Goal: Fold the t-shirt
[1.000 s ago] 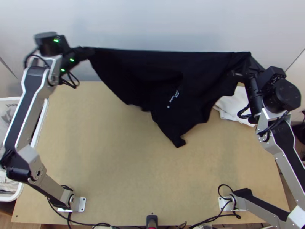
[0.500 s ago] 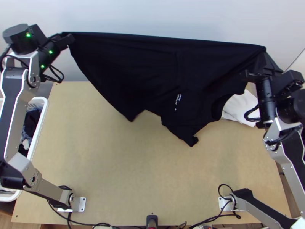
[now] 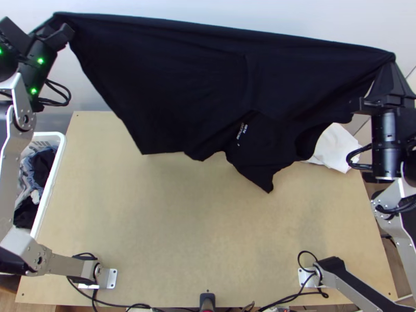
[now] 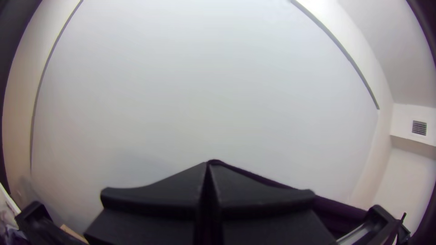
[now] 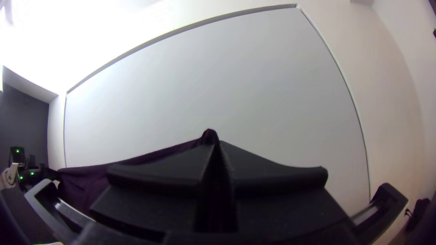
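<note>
Stretched between both arms, the black t-shirt (image 3: pixel 208 88) hangs in the air over the table's far part, its upper edge pulled nearly straight and its lower parts drooping with small white print. My left gripper (image 3: pixel 58 23) is shut on one upper corner at the upper left; in the left wrist view the left gripper (image 4: pixel 209 164) pinches a bit of cloth at its tips. My right gripper (image 3: pixel 393 60) is shut on the other upper corner at the right; the right wrist view shows the right gripper (image 5: pixel 215 143) with dark cloth (image 5: pixel 88 179) running off toward the left arm.
A white basket (image 3: pixel 56 151) with clothes stands at the table's left edge. White cloth (image 3: pixel 333 148) lies at the far right of the light wooden table (image 3: pixel 182 229). Behind the table rises a pale wall.
The two grippers have moved apart and up the picture, the left one farther. The t-shirt between them has widened, and its drooping lower left edge has opened out.
</note>
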Action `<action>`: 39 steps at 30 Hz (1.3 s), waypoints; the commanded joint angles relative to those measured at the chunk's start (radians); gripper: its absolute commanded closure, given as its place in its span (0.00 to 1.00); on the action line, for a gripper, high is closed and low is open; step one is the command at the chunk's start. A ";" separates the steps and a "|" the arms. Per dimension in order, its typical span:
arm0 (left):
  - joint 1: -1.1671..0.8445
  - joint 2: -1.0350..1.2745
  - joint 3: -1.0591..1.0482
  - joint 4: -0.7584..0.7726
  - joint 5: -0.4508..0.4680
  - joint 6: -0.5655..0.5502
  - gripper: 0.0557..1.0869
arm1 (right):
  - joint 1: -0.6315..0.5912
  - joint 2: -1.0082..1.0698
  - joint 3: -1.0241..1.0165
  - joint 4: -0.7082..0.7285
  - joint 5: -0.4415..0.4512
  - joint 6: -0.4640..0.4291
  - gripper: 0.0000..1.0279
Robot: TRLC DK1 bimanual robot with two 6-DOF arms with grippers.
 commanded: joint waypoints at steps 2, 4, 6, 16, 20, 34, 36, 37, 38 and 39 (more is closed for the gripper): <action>-0.007 -0.088 -0.016 0.057 -0.002 -0.004 0.97 | 0.086 -0.058 0.026 0.005 -0.013 -0.074 0.97; -0.006 -0.126 -0.016 0.088 -0.036 -0.001 0.97 | 0.086 -0.080 0.049 -0.003 -0.013 -0.097 0.97; -0.007 -0.171 -0.018 0.151 -0.074 0.022 0.97 | 0.083 -0.090 0.101 -0.033 -0.013 -0.114 0.97; -0.024 -0.481 -0.159 0.189 -0.145 0.132 0.97 | 0.081 -0.190 0.356 -0.288 -0.013 -0.203 0.97; -0.019 -0.625 -0.285 0.217 -0.144 0.261 0.97 | 0.081 -0.230 0.442 -0.427 -0.013 -0.208 0.97; -0.018 -0.863 -0.446 -0.154 -0.121 0.135 0.97 | 0.087 -0.274 0.514 -0.828 -0.036 -0.007 0.97; -0.018 -0.930 -0.584 -0.165 -0.096 0.138 0.97 | 0.125 -0.301 0.416 -0.871 -0.039 0.016 0.97; -0.018 -0.968 -0.664 -0.176 -0.093 0.141 0.97 | 0.155 -0.325 0.339 -0.869 -0.039 0.028 0.97; -0.019 -1.010 -0.748 -0.179 -0.090 0.147 0.97 | 0.179 -0.356 0.255 -0.862 -0.039 0.044 0.97; -0.021 -1.054 -0.839 -0.180 -0.078 0.149 0.97 | 0.207 -0.393 0.160 -0.851 -0.037 0.080 0.97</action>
